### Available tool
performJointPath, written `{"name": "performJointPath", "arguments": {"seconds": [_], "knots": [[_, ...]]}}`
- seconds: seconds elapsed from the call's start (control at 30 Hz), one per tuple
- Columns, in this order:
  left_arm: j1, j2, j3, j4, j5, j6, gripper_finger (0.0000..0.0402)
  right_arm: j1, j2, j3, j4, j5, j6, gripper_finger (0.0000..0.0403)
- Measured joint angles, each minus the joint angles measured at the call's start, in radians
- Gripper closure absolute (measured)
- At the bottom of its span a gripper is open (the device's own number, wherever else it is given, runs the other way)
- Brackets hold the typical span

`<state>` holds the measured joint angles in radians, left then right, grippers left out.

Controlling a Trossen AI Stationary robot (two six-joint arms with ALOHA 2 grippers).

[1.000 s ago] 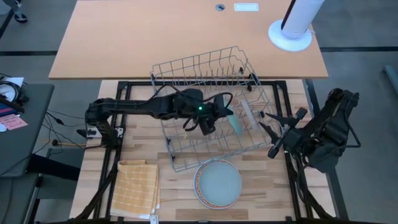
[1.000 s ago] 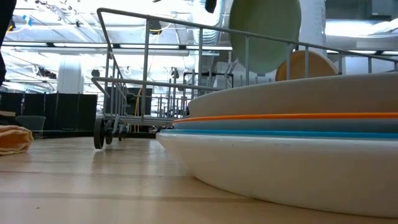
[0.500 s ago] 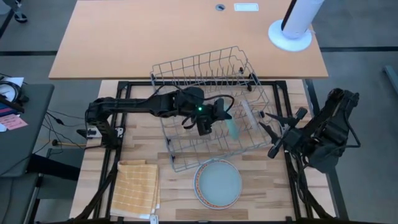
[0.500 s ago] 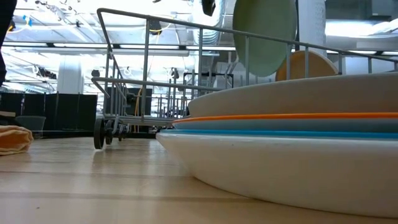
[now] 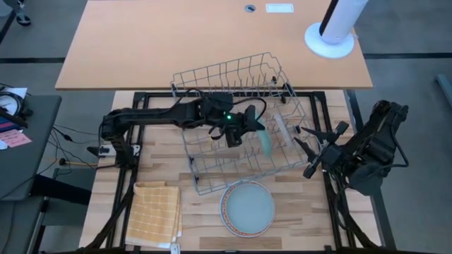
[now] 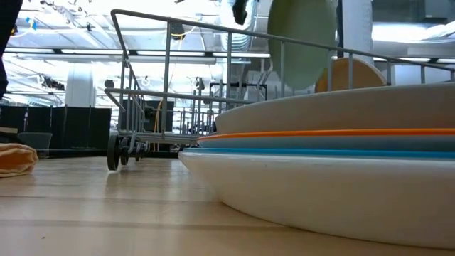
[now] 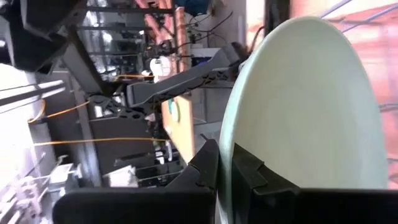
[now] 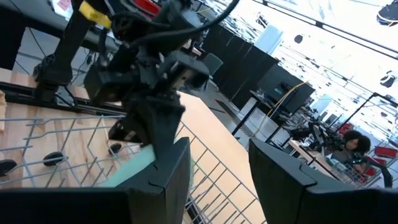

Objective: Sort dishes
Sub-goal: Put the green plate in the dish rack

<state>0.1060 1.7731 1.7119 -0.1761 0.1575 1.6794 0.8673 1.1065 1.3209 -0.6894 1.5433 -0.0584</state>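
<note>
A stack of plates (image 5: 247, 208) is seen on the table just in front of the wire rack (image 5: 240, 120), a yellow cloth (image 5: 155, 213) beside it. Over the rack, the pale green plate (image 5: 265, 143) is held upright, clamped on edge by the left gripper (image 5: 248, 128). The right gripper (image 5: 311, 149), fingers apart, is parked beside the rack.

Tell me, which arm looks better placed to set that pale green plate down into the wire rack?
The left. Its gripper is over the wire rack, already clamping the pale green plate by its rim. The right gripper waits open outside the rack's right side, holding nothing.
</note>
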Motion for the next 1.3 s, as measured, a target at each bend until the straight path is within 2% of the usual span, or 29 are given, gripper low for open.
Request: {"name": "performJointPath", "arguments": {"seconds": [0.2, 0.43, 0.73, 1.0, 1.3], "knots": [[0.014, 0.048, 0.000, 0.001, 0.009, 0.025, 0.0399, 0.000, 0.000, 0.000, -0.002, 0.001, -0.002, 0.0237], [0.012, 0.045, 0.000, 0.018, 0.003, 0.010, 0.0399, 0.002, 0.000, 0.000, -0.006, 0.001, -0.002, 0.0237], [0.015, 0.046, 0.000, -0.098, -0.008, -0.053, 0.0397, 0.002, 0.000, 0.000, -0.014, 0.001, 0.006, 0.0237], [0.014, 0.046, 0.000, -0.191, -0.013, -0.119, 0.0369, 0.000, 0.000, 0.000, -0.014, 0.001, 0.006, 0.0237], [0.004, 0.046, 0.000, -0.196, -0.011, -0.202, 0.0347, 0.000, 0.000, 0.000, -0.013, 0.002, 0.006, 0.0237]]}}
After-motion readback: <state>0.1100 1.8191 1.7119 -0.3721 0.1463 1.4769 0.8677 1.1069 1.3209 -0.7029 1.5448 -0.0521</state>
